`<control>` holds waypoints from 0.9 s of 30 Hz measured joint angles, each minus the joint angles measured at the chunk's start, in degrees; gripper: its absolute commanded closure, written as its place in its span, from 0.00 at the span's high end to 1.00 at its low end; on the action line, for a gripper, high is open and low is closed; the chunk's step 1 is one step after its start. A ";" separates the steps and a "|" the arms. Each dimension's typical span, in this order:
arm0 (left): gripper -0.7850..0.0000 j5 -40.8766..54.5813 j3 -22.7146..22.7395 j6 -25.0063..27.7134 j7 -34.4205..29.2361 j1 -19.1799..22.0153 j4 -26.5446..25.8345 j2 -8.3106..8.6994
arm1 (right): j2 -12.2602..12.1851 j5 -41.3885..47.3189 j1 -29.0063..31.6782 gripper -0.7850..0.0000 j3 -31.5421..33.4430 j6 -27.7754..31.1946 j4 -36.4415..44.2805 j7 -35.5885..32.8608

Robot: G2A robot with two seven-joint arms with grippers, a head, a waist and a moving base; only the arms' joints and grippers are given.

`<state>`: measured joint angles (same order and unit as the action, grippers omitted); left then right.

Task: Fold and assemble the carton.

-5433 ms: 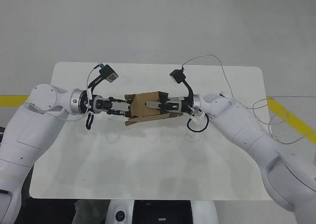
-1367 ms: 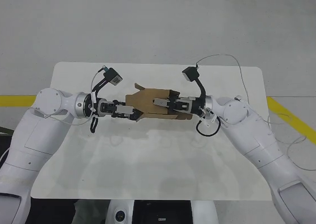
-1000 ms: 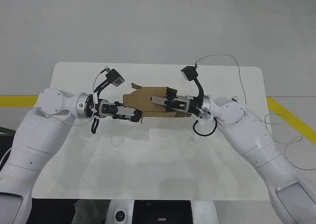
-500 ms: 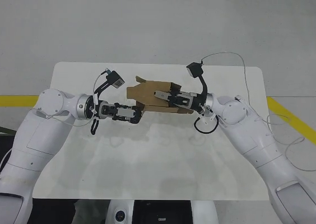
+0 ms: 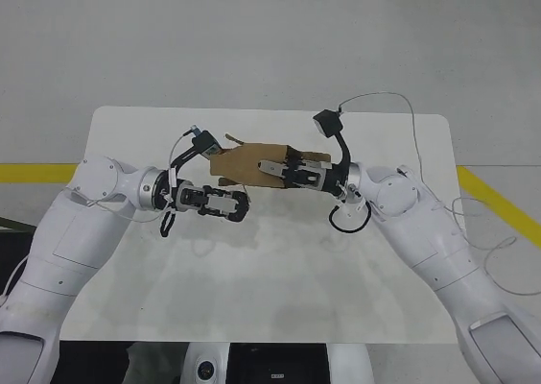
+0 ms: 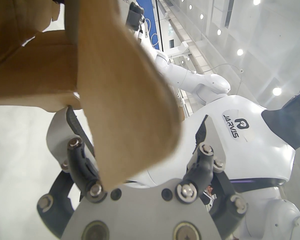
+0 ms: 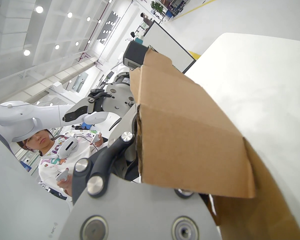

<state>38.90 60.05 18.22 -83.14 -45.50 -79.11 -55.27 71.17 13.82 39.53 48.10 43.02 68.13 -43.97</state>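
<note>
**Carton held by the right arm alone**

From above, the brown carton point(image 5: 251, 160) is over the table's point(image 5: 376, 288) far half, midway between its side edges. The right gripper point(image 5: 272, 171) is clamped on it. The left gripper point(image 5: 240, 204) sits just nearside, jaws spread. The left wrist view adds a rounded flap point(image 6: 125, 96) lying between those parted fingers point(image 6: 203, 136). About a second and a half ago the left gripper was at the carton's left end; it has since backed toward the near edge.
</note>
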 measured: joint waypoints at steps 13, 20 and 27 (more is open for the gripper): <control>1.00 -0.15 1.24 0.33 -0.19 0.43 0.94 -0.16 | 1.30 4.04 -1.56 0.00 -1.29 1.44 -3.61 -3.32; 1.00 -0.40 3.29 0.55 0.03 0.26 2.39 0.16 | 0.34 3.34 -0.71 0.00 1.90 0.81 -3.80 -4.34; 1.00 -2.53 7.33 1.06 0.21 0.74 4.60 1.06 | -1.08 5.75 2.47 0.00 5.79 -1.00 -1.54 -6.69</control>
<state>36.37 67.38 19.28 -82.93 -44.76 -74.51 -54.22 70.09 19.57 42.00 53.89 42.03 66.59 -50.65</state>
